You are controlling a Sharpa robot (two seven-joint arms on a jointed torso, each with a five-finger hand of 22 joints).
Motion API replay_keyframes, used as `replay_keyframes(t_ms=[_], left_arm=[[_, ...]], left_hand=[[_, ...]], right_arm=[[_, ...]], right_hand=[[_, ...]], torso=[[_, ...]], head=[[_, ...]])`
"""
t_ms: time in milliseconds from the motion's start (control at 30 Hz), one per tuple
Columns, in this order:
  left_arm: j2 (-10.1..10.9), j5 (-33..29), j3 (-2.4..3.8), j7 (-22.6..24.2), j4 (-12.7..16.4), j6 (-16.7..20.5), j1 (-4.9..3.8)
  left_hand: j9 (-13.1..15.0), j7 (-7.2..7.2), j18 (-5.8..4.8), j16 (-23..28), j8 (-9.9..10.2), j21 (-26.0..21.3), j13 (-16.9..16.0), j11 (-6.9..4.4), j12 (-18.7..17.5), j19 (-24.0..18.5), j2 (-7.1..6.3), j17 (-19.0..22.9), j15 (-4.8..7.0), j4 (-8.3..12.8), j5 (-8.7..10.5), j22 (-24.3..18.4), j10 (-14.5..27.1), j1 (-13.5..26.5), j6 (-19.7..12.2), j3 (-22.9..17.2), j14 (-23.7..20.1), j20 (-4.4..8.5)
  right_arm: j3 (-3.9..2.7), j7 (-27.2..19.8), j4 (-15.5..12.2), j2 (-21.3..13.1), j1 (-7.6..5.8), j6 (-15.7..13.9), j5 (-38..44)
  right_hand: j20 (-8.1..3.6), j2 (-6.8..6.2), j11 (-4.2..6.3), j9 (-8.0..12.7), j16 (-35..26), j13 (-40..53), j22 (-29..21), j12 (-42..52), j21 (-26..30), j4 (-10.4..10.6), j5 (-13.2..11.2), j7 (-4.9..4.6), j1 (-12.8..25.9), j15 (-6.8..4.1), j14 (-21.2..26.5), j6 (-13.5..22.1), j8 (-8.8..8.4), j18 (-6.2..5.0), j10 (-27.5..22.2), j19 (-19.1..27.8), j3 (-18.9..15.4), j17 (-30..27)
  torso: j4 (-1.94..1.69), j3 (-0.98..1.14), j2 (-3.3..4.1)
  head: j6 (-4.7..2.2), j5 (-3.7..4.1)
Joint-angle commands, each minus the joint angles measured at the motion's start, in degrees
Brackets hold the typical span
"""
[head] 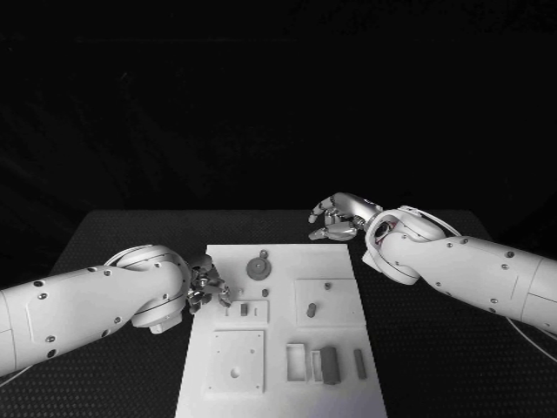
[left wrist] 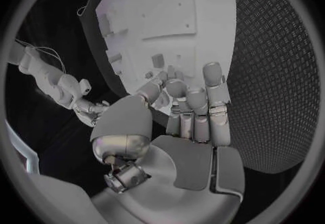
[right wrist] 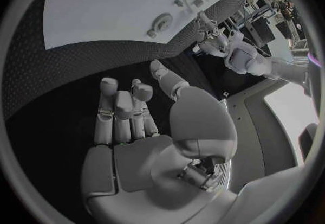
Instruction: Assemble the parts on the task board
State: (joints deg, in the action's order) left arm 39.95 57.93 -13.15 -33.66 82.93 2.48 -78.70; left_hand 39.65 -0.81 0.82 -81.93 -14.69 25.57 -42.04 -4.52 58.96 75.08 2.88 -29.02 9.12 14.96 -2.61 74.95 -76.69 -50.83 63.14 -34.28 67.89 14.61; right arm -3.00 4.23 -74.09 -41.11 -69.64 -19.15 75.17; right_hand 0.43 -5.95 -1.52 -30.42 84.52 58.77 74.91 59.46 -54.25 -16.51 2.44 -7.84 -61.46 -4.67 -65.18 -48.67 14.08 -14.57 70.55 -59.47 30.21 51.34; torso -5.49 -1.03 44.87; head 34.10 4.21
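The white task board (head: 354, 261) lies in the middle of the black table. Grey parts rest on it: a round gear (head: 258, 267), a short peg (head: 312, 308) in a square recess, and several upright blocks (head: 330, 364) near the front. My left hand (head: 207, 286) is at the board's left edge (left wrist: 203, 29), its thumb and fingertips (left wrist: 177, 88) drawn close together over the plate. Whether a small part sits between them I cannot tell. My right hand (head: 338, 218) hovers over the black mat just beyond the board's far edge (right wrist: 135, 34), fingers (right wrist: 122, 107) loosely apart and holding nothing.
A square plate with holes (head: 238, 359) lies on the board's front left, and a smaller plate (head: 247, 310) sits just ahead of the left hand. Black textured mat (head: 116, 235) surrounds the board on both sides.
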Motion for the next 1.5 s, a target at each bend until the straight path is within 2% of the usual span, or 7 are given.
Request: replay_keyframes(t_ms=[33, 200, 767, 1033, 1433, 1500], left_arm=[[0.08, 2.72, -0.15, -0.54, 0.52, 0.25, 0.01], [0.08, 3.21, -0.51, -0.81, 0.7, -0.53, 0.02], [-0.35, 5.37, -0.51, -1.16, 0.54, -0.71, 0.91], [-0.71, 5.83, -0.51, -1.19, 0.29, -0.67, 1.41], [-0.66, 5.71, -0.5, -1.95, 0.48, -1.78, 1.46], [-0.58, 5.72, -0.5, -1.97, 0.5, -1.96, 1.46]], left_hand=[[3.13, -0.75, 0.26, -0.39, -4.72, 0.2, 0.14, -0.32, -0.32, 0.38, 0.12, 0.1, 0.51, -0.3, -0.16, 1.2, -0.77, -0.07, 1.0, -0.11, 0.75, 0.17], [3.18, -0.7, 0.24, -0.44, -5.0, 0.28, 0.37, -0.37, -0.3, 0.44, 0.03, 0.13, 0.54, -0.42, -0.16, 1.2, -0.9, 0.01, 0.98, -0.14, 0.84, 0.2], [3.2, -0.68, 0.19, -0.47, -5.24, 0.36, 0.63, -0.4, -0.27, 0.46, -0.17, 0.17, 0.56, -0.52, -0.16, 1.19, -0.98, 0.13, 0.84, -0.14, 0.89, 0.2], [3.17, -0.69, 0.15, -0.49, -5.43, 0.43, 0.85, -0.39, -0.2, 0.47, -0.64, 0.21, 0.59, -0.58, -0.16, 1.17, -1.02, 0.24, 0.63, -0.1, 0.91, 0.21], [3.17, -0.69, 0.15, -0.49, -5.43, 0.43, 0.85, -0.39, -0.2, 0.47, -0.64, 0.21, 0.59, -0.58, -0.16, 1.17, -1.02, 0.24, 0.63, -0.1, 0.91, 0.21], [3.16, -0.71, 0.1, -0.49, -5.46, 0.45, 0.88, -0.36, -0.18, 0.48, -1.04, 0.22, 0.58, -0.69, -0.16, 1.18, -1.02, 0.52, 0.6, 0.11, 0.92, 0.16]], right_arm=[[-0.03, -0.47, -0.11, -0.07, 0.01, 0.36, 0.04], [-0.03, -0.47, -0.14, -0.15, 0.01, 0.41, 0.01], [-0.03, -0.49, -0.22, -0.24, 0.01, 0.37, -0.05], [-0.03, -0.54, -0.26, -0.27, 0.01, 0.4, -0.19], [-0.03, -0.56, -0.22, -0.32, 0.01, 0.41, -0.24], [-0.03, -0.55, -0.21, -0.3, 0.01, 0.41, -0.25]], right_hand=[[0.2, 0.0, -0.12, 0.08, -0.15, -0.07, 0.87, -0.25, 0.2, -0.01, 0.35, -0.37, 0.75, 0.22, -0.26, -0.17, -0.39, -0.43, 0.39, -0.09, -0.21, -0.1], [0.2, 0.0, -0.12, 0.08, -0.15, -0.07, 0.87, -0.25, 0.2, -0.01, 0.35, -0.37, 0.75, 0.22, -0.26, -0.17, -0.39, -0.43, 0.39, -0.09, -0.21, -0.1], [0.2, -0.02, -0.12, 0.08, -0.15, -0.07, 0.87, -0.25, 0.21, -0.01, 0.35, -0.37, 0.78, 0.22, -0.26, -0.17, -0.39, -0.43, 0.38, -0.09, -0.22, -0.1], [0.2, -0.02, -0.12, 0.08, -0.15, -0.07, 0.87, -0.25, 0.21, -0.01, 0.35, -0.37, 0.78, 0.22, -0.26, -0.17, -0.39, -0.43, 0.38, -0.09, -0.22, -0.1], [0.2, -0.02, -0.12, 0.08, -0.15, -0.07, 0.87, -0.25, 0.21, -0.01, 0.35, -0.37, 0.78, 0.22, -0.26, -0.17, -0.39, -0.43, 0.38, -0.09, -0.22, -0.1], [0.2, -0.02, -0.12, 0.08, -0.15, -0.07, 0.87, -0.25, 0.21, -0.01, 0.35, -0.37, 0.78, 0.22, -0.26, -0.17, -0.39, -0.43, 0.38, -0.09, -0.22, -0.1]], torso=[[0.07, 0.03, 0.09], [0.07, 0.06, 0.09], [0.18, 0.05, 0.14], [0.08, 0.03, 0.13], [0.08, 0.02, 0.11], [0.07, 0.02, 0.1]], head=[[0.11, -0.04], [0.3, -0.04], [0.32, 0.02], [0.43, 0.16], [0.57, 0.22], [0.62, 0.2]])
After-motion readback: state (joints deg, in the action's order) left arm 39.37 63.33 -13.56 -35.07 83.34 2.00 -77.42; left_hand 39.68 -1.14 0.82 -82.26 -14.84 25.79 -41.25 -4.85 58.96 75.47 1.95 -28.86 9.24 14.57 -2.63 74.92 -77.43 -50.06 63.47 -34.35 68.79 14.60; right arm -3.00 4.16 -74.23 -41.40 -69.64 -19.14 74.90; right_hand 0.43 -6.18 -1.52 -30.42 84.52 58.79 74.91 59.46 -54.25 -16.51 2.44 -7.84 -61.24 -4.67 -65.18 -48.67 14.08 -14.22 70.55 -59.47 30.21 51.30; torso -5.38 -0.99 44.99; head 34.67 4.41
